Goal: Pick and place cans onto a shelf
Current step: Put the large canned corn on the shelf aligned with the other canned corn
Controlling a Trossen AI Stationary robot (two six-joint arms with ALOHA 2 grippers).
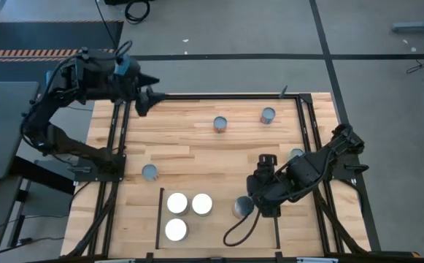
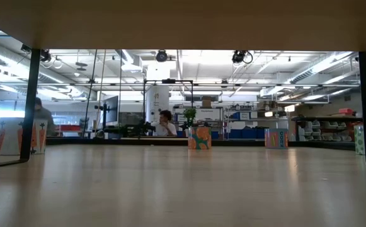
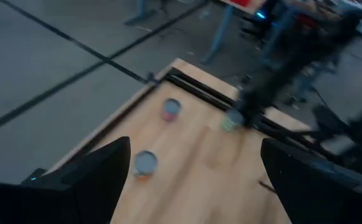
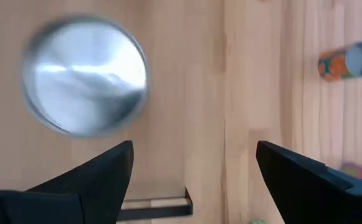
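Three white-topped cans (image 1: 187, 213) are standing on the shelf (image 1: 219, 226), which is raised above the plank table (image 1: 197, 139); a grey-topped can (image 1: 242, 207) is sitting beside the right gripper (image 1: 264, 207), jaws spread wide, holding nothing. Left gripper (image 1: 144, 101) is hovering at the far table edge, jaws wide, empty.

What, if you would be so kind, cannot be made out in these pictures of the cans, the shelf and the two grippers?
- High view: the can by the right arm is partly hidden by that arm.
- High view: the right gripper near the grey-topped can; its fingertips are hidden under the wrist.
- Low view: neither gripper shows.
- Left wrist view: the can labels are too blurred to read.
- Right wrist view: the shelf rail is cut off by the edge.
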